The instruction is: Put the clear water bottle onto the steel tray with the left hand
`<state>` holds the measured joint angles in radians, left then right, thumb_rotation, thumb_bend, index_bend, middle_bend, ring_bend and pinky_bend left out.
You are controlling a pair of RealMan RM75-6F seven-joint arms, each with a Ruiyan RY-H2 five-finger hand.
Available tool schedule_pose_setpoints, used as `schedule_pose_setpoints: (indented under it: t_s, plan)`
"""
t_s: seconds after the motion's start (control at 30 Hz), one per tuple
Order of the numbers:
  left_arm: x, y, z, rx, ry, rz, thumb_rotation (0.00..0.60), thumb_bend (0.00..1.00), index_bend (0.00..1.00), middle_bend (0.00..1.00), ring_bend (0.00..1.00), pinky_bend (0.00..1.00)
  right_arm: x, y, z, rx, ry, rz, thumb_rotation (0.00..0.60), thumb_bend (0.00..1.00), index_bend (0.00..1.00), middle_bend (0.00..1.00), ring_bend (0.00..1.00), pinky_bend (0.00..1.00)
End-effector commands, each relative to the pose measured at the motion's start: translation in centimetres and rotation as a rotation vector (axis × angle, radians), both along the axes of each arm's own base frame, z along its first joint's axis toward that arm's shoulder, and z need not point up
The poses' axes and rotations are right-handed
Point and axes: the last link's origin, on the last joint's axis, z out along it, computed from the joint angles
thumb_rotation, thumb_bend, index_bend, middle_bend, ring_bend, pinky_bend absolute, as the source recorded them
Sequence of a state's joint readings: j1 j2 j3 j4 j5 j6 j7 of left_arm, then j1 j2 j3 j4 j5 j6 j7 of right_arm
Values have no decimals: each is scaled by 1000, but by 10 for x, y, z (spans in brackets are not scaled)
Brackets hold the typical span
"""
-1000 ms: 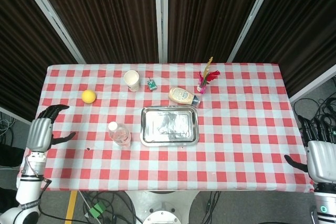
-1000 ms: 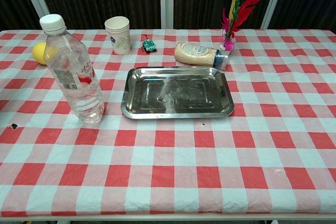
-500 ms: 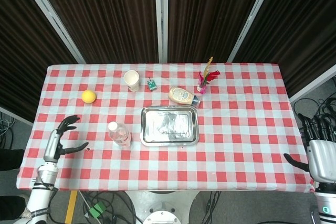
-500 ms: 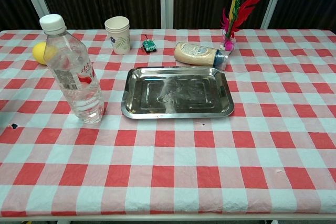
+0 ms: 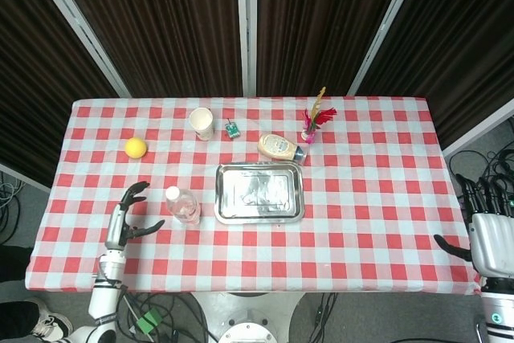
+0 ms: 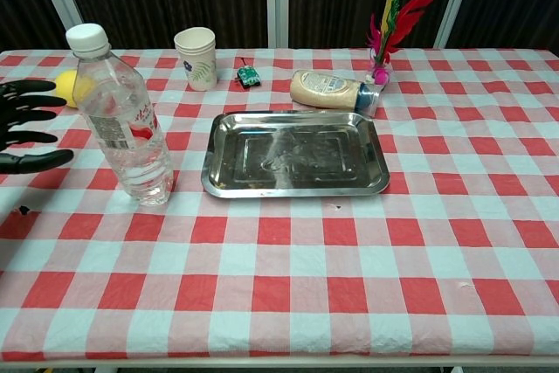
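The clear water bottle (image 5: 183, 206) (image 6: 122, 121) stands upright with a white cap, just left of the steel tray (image 5: 259, 169) (image 6: 225, 139). Nothing lies in the tray. My left hand (image 5: 128, 216) (image 6: 26, 128) hovers open a short way to the bottle's left, fingers spread toward it and not touching. My right hand (image 5: 490, 230) is open at the table's right front edge, far from both, and shows only in the head view.
Behind the tray lie a mayonnaise bottle (image 6: 334, 90) on its side, a small vase with feathers (image 6: 384, 63), a paper cup (image 6: 196, 58) and a small green item (image 6: 247, 75). A yellow ball (image 5: 136, 147) sits at the far left.
My left hand has moved right across the table's left side toward the bottle and now shows at the chest view's left edge. The bottle, tray and right hand have not moved.
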<state>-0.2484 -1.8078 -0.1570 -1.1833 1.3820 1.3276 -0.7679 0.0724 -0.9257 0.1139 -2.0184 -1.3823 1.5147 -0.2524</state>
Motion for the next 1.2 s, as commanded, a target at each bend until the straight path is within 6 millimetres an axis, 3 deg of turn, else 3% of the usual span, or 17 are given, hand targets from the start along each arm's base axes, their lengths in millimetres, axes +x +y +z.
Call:
schedule_pose_setpoints:
  t_s: [0.03,0.43,0.7,0.93,1.2]
  plan:
    - [10,6,-7,4,-27,-26,600,16,237,290,194,268,-1,-1,0,2,-1,-6,600,34,48,119,0,0]
    - [54,13,-32,-41,-119,-123,600,16,237,290,194,268,-5,-4,3,-9,-17,-28,600,37,49,123,0,0]
    - [70,14,-40,-98,-141,-172,600,16,241,303,194,269,-8,-6,4,-9,-28,-39,600,38,51,127,0,0]
    - [69,25,-47,-102,-132,-143,600,43,407,443,312,383,-8,-7,3,1,-39,-41,600,35,51,127,0,0]
    - [68,38,-39,-39,-138,-98,600,123,599,612,472,525,-10,-8,4,4,-46,-48,600,34,52,127,0,0]
